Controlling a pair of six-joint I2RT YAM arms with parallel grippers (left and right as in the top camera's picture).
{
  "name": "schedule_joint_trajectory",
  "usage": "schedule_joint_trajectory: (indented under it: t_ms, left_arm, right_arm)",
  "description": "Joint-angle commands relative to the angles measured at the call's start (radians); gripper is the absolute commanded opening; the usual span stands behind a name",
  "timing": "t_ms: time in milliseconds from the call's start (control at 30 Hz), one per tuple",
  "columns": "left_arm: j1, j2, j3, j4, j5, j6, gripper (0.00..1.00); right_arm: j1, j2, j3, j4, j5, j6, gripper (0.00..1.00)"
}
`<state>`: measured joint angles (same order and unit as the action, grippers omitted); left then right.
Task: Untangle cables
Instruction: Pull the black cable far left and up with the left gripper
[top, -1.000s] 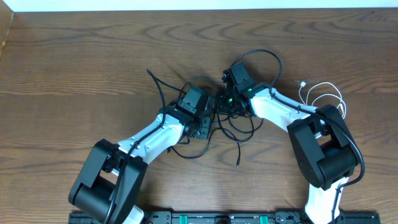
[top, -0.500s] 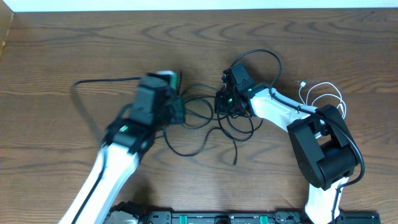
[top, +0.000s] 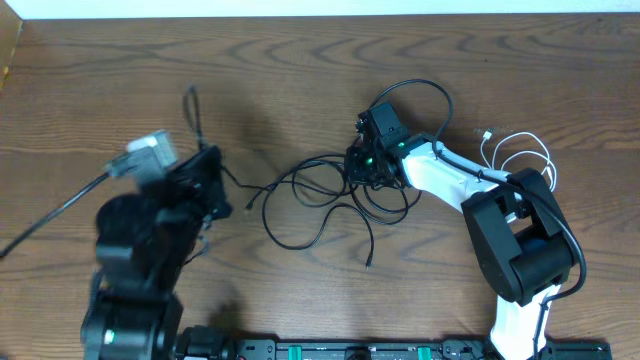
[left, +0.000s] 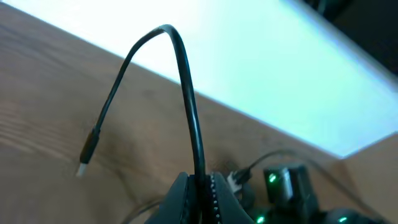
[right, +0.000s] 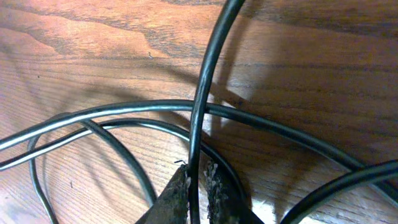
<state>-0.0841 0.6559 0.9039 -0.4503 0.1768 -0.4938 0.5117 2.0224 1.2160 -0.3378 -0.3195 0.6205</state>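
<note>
Between the clamped tips of your left pincer (left: 199, 185), one black cable (left: 188, 81) now stretches up from the tangle (top: 345, 195) it is still caught in, while your right pincer (right: 196, 182) stays squeezed on another strand (right: 203, 93), and that lifted cord is not yet free.

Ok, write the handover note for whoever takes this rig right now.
Left claw: shut on one black cable, its plug end dangling free.
Right claw: shut on a tangle strand, low over the table.
Cables: the black tangle is mid-table at the right claw. The white cable lies apart on the right side.
Done: white cable is separate; one black cable is partly drawn out to the left.
Left: the black loops cross each other. Draw the held cable clear, then separate the rest.
</note>
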Motion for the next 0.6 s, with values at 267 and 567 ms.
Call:
schedule_joint_trajectory:
  t_ms: [267, 567]
  left_arm:
    - [0.096, -0.140, 0.040, 0.095, -0.008, -0.200, 0.08]
    - [0.096, -0.117, 0.210, 0.088, -0.002, -0.126, 0.07]
  right_arm:
    - [0.007, 0.074, -0.035, -0.021, 0.086, -0.009, 0.16]
    - [0.007, 0.074, -0.035, -0.024, 0.101, -0.009, 0.16]
